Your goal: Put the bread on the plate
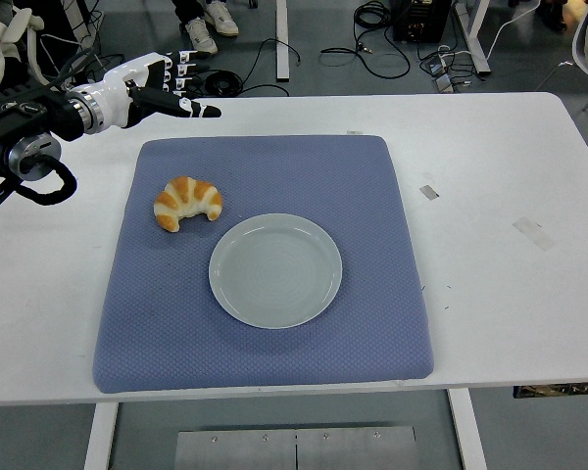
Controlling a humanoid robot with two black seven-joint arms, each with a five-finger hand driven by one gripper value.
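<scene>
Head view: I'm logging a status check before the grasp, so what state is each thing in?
Croissant: lying on the mat, beside the plate, untouched.
Plate: empty, upright on the mat.
Blue mat: flat on the table.
Left hand: open, fingers extended, holding nothing.

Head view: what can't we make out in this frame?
- Right hand: not in view anywhere in the head view.
- Left arm: cut off by the picture's left edge; only the forearm and left hand show.
- Croissant underside: hidden against the blue mat.
- Strips on the white table: too small to identify.
- Top edge: cuts off the person's legs and cables behind the table.
</scene>
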